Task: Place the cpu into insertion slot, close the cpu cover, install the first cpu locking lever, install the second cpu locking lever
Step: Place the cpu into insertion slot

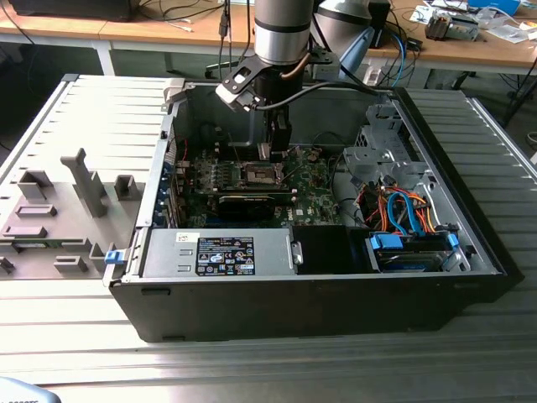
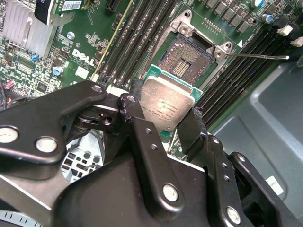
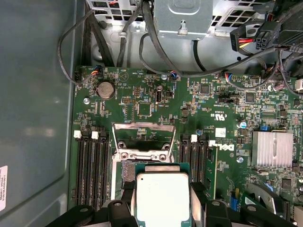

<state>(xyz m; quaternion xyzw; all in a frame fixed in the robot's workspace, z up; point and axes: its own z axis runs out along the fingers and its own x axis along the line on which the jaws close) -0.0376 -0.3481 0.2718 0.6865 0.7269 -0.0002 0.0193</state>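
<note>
We log, in the exterior view, a labelled power supply (image 1: 222, 254), print unreadable, left of the arm (image 1: 281, 34); in the second wrist view the gripper (image 2: 165, 106) pinches the cpu (image 2: 168, 101) at the edge of the bare insertion slot (image 2: 187, 59); the first wrist view adds the cpu cover (image 3: 143, 128), raised.

A ribbed metal table (image 1: 252, 369) carries the open computer case (image 1: 336, 302) and, seemingly, grey fixtures (image 1: 84, 180).

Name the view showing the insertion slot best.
Second wrist view: the insertion slot shows its dark centre beside the cpu. First wrist view: the cpu covers most of it. Exterior view: distant, below the arm.
</note>
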